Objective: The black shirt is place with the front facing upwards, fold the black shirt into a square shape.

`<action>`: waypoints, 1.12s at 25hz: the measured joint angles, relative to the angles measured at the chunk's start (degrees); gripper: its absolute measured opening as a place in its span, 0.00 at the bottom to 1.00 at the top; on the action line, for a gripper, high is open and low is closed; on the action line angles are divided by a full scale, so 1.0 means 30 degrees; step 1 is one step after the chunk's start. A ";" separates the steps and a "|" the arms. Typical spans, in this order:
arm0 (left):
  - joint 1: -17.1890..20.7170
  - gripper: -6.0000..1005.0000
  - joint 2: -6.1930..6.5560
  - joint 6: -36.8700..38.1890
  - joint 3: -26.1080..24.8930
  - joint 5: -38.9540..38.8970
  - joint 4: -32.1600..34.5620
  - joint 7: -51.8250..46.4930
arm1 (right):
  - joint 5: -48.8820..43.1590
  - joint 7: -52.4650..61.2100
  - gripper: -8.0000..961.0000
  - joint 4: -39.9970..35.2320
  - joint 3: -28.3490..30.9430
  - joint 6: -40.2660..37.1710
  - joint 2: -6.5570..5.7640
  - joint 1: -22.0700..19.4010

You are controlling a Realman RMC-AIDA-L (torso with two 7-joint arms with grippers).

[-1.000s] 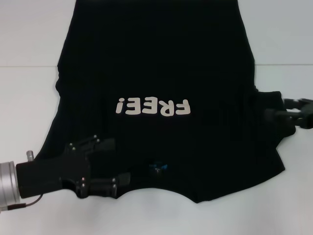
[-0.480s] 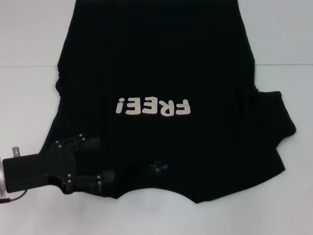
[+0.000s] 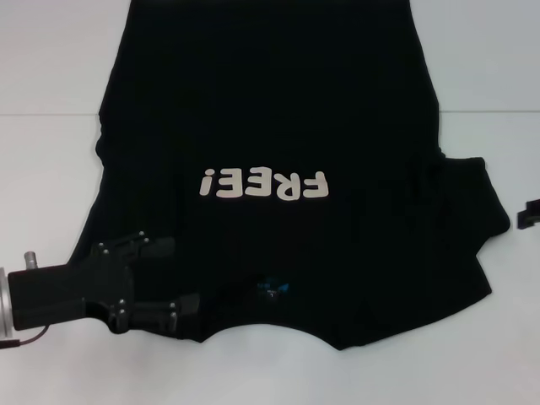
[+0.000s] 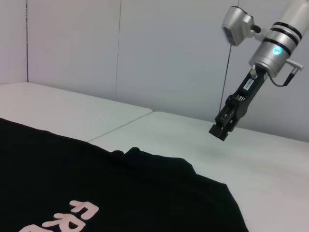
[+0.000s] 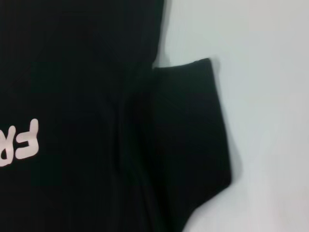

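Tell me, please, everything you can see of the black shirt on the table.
The black shirt is a plain, soft-looking short-sleeved tee lying flat, front up, on the white table, its neck toward the robot. Off-white "FREE!" lettering crosses the chest; a small blue label shows at the neck. The left gripper, open, is over its shoulder; the right gripper hangs clear above the table.

My right hand [image 3: 529,215] shows only as a sliver at the head view's edge, so I cannot tell its fingers. The black shirt [image 3: 270,126] runs off that view's top, hem unseen. My left hand [image 3: 173,274] covers the shirt's near sleeve.
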 joint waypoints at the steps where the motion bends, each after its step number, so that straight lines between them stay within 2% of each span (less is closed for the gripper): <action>1: -0.0010 0.94 -0.0007 -0.0063 -0.0014 0.0055 0.0022 -0.0002 | 0.0022 0.0051 0.95 0.0486 -0.0001 0.0302 -0.0078 0.0135; 7: -0.0009 0.94 -0.0019 -0.0370 0.0044 0.0158 0.0023 0.0090 | 0.0074 0.0323 0.95 0.2881 0.0000 0.2212 -0.0411 0.0769; 19: -0.0195 0.94 -0.0052 -0.0388 -0.0037 0.0206 -0.0036 0.0066 | 0.0111 0.0134 0.94 0.5390 -0.0549 0.5218 -0.0433 0.1367; 28: -0.0232 0.94 -0.0099 -0.0411 -0.0102 0.0209 -0.0065 -0.0005 | 0.0103 0.0119 0.94 0.6287 -0.0869 0.6326 -0.0422 0.1439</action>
